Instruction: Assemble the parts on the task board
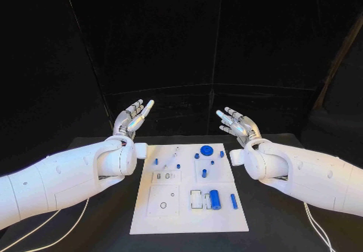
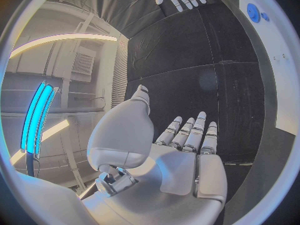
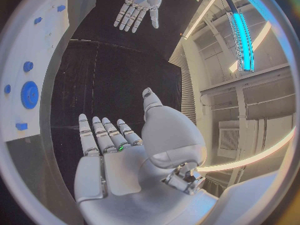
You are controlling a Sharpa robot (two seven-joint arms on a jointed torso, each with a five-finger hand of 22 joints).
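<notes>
The white task board [image 1: 151, 223] lies flat in the middle of the black table. On it are several blue parts: a round gear [image 1: 206, 149] near the far edge, a thick cylinder [image 1: 215, 199] and a slim peg [image 1: 234, 201] toward the near right. My left hand [image 1: 134, 118] is raised above the table beyond the board's far left corner, open with fingers gently curled and close together, holding nothing. My right hand [image 1: 238, 125] is raised beyond the far right corner, likewise open and empty. The right wrist view shows the gear [image 3: 29, 95] on the board [image 3: 37, 50], and my left hand [image 3: 139, 6] across from it.
Black table [image 1: 272, 210] surrounds the board on all sides, with bare surface to its left and right. A dark curtain backs the scene. White cables [image 1: 321, 231] trail under both arms near the table's front.
</notes>
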